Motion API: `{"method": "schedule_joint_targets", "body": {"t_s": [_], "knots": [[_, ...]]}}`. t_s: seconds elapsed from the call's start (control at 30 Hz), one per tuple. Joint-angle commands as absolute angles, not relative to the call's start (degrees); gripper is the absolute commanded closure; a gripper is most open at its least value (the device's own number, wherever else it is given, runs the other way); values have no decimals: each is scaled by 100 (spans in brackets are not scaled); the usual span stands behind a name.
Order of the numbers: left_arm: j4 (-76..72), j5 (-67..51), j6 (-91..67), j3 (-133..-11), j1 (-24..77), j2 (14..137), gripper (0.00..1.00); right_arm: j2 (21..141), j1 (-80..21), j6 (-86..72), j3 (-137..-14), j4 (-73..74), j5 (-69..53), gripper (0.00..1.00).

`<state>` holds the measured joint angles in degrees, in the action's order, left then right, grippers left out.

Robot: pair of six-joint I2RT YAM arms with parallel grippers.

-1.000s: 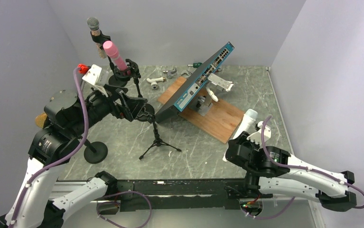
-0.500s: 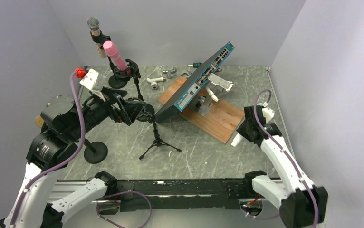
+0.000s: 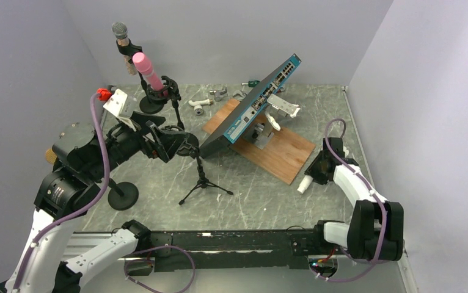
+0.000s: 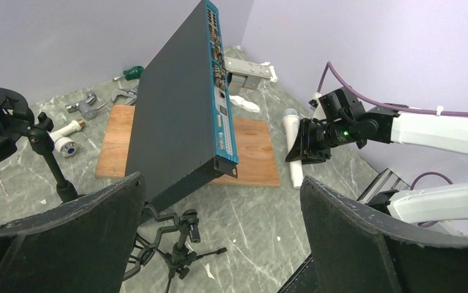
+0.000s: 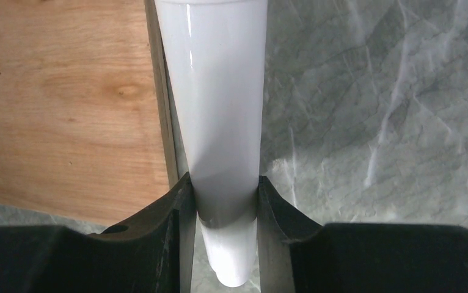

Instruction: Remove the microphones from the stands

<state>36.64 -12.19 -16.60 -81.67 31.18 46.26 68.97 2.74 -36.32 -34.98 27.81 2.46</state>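
The main risk is the white mic [image 5: 219,122] slipping or swinging in the right gripper [image 5: 225,207]; its body is smooth and tapered, and the jaws pinch it close to the narrow tail, so the heavier head end reaches far past the pads and could lever itself loose if the wrist turns quickly; a second risk is the board [image 5: 66,91], whose edge runs right alongside the mic, so a sideways move toward the desk's left edge could catch the mic on that edge and twist it out of the grip; whether the mic touches the desk [image 3: 262,195] cannot be told, and if released crooked it may well roll. The mic is already off the stand [image 3: 202,177], which stands bare well apart toward the near-left; it lies low near the desk's right edge, just off the board. The right jaws are clamped on it, one pad on each side, the rounded tail poking back between the fingers toward the wrist. The left gripper [image 4: 219,201] hangs above the stand with its jaws wide apart and nothing between them; it sits close to the tilted switch [image 3: 250,110] and could knock it.
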Motion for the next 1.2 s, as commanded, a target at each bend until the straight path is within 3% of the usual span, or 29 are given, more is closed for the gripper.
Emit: {"method": "schedule_joint_targets", "body": {"t_s": [0.0,0.17,0.33,0.57,1.1,1.17], "knots": [[3440,-1326,-1629,-8062,3128,4568,1,7122,401,-3401,-3497,2098,-131,89],[3498,-1321,-1641,-8125,3129,4639,1,7380,435,-3522,-3411,1773,-696,85],[3492,-1336,-1629,-8100,3133,4615,1,7335,436,-3668,-3254,1640,-781,73],[3588,-1311,-1549,-8172,3135,4635,0,7135,431,-3635,-3098,1697,-625,51],[3697,-1222,-1488,-7936,3129,4458,0,6318,422,-3464,-3238,2317,-137,12],[3724,-1222,-1477,-7937,3130,4457,1,6164,422,-3442,-3283,2409,-132,3]]}}
